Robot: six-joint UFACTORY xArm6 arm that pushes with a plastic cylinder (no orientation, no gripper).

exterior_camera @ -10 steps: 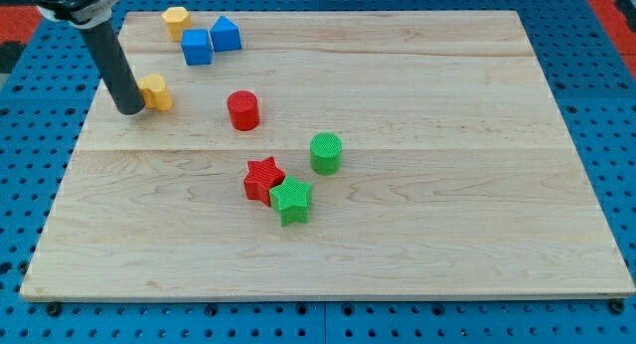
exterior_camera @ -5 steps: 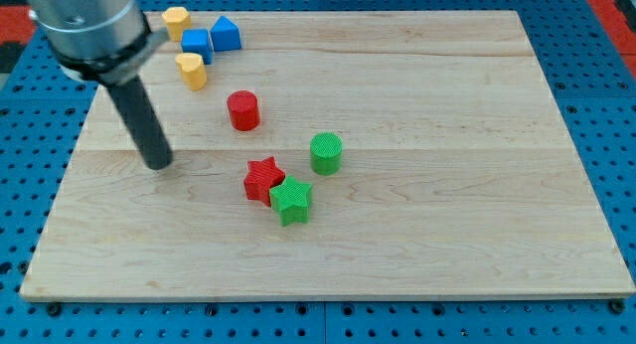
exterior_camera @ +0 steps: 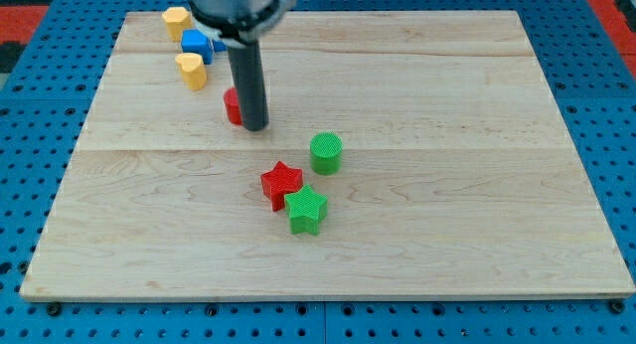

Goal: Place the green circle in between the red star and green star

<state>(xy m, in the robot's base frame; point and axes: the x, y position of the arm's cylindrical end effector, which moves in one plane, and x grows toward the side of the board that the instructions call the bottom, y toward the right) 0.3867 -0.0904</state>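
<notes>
The green circle (exterior_camera: 325, 152) stands near the board's middle. The red star (exterior_camera: 282, 183) lies just below and to its left, touching the green star (exterior_camera: 307, 209) at its lower right. My tip (exterior_camera: 256, 126) is on the board up and to the left of the green circle, right beside a red cylinder (exterior_camera: 232, 106) that the rod partly hides. The tip is apart from the green circle and both stars.
Two yellow blocks (exterior_camera: 176, 22) (exterior_camera: 192, 71) and two blue blocks (exterior_camera: 198, 42) sit at the view's top left; the arm hides part of that group. The wooden board (exterior_camera: 477, 185) lies on a blue pegboard.
My tip swept from the view's left, across to the red cylinder. The yellow block moved up towards the blue blocks. The red and green stars shifted slightly right and down.
</notes>
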